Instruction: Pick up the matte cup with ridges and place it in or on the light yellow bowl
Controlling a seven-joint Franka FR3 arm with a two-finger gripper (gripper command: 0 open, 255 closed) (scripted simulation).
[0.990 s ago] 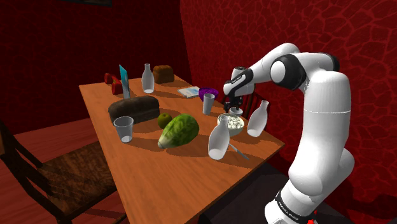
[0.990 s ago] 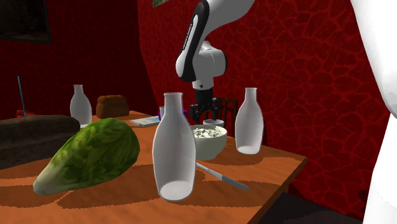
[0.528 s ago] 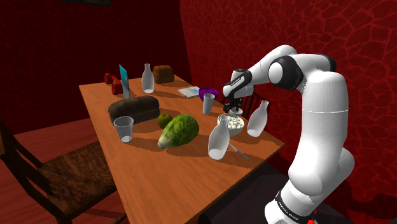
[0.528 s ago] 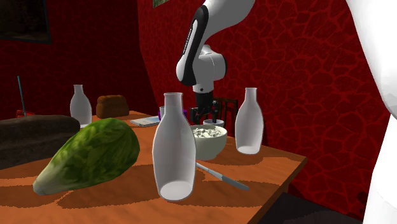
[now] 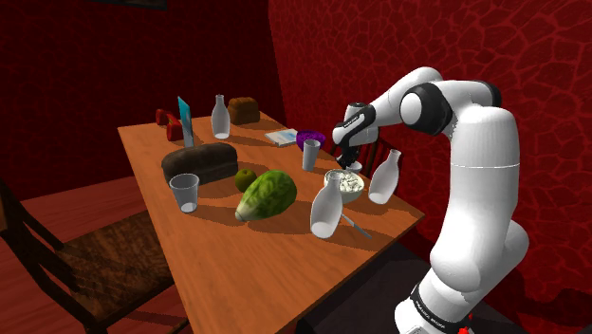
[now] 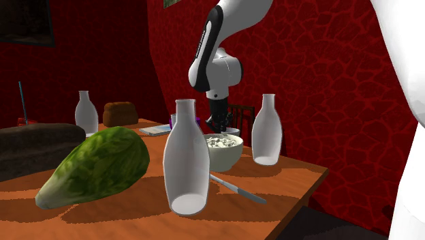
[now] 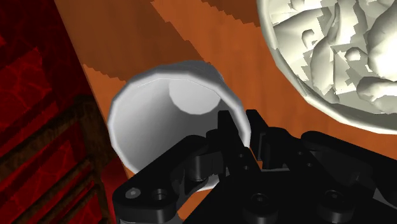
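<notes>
A plain white cup (image 7: 167, 113) stands on the wooden table (image 5: 285, 242), close beside a pale bowl (image 7: 280, 60) heaped with white chunks. My black gripper (image 7: 243, 135) reaches down onto the cup and is shut on its rim, one finger inside and one outside. In the shoulder view the gripper (image 5: 343, 163) hangs just behind the bowl (image 5: 346, 196), near the table's far edge. In the second exterior view the cup (image 6: 233, 131) peeks out behind the bowl (image 6: 223, 155), under the gripper (image 6: 219, 125).
Two white bottles (image 5: 325, 211) (image 5: 383, 178) flank the bowl, with a knife (image 5: 356, 226) in front. A grey cup (image 5: 310, 153) and a purple bowl (image 5: 310, 139) stand just beyond. Lettuce (image 5: 267, 194), a dark loaf (image 5: 200, 163) and a clear cup (image 5: 184, 193) lie further along.
The gripper has sunk a little onto the cup, and its fingers, apart before, have closed on the rim. The cup and bowl have stayed put.
</notes>
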